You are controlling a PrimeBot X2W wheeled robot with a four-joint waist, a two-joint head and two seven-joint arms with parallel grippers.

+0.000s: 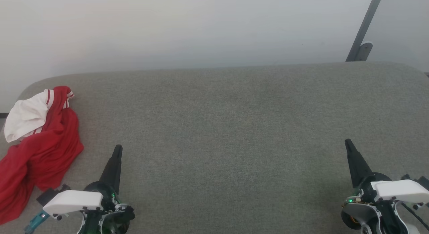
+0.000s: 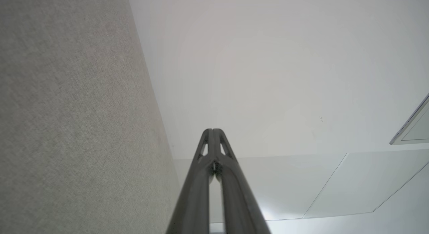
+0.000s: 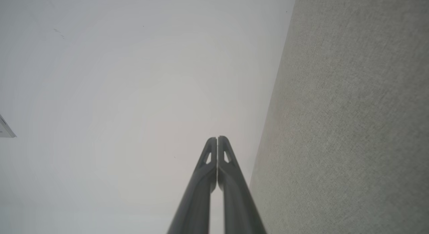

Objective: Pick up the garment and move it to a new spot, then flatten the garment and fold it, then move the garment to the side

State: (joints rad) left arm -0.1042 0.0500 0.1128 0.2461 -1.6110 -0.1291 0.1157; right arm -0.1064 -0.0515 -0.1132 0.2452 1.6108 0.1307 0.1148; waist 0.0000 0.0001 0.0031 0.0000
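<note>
The left end effector (image 1: pixel 118 149) has its two long dark fingers pressed together to a single point and holds nothing. It hovers over the grey, fabric-covered worktop with rounded corners (image 1: pixel 234 126). The left wrist view shows the same closed tips (image 2: pixel 212 131) aimed at the plain white wall (image 2: pixel 268 76) beyond the worktop's far edge.

The right end effector (image 1: pixel 348 143) is well apart to the right of the left one. It is likewise closed tight and empty, and its tips meet in the right wrist view (image 3: pixel 218 140).

The garment (image 1: pixel 43 150) is a crumpled red jersey of smooth cloth with a white sleeve and red-and-white striped trim. It lies in a heap near the left end effector, on its left, and is not touching it. A slanted grey metal strut (image 1: pixel 365 26) stands against the wall, beyond the right end effector.
</note>
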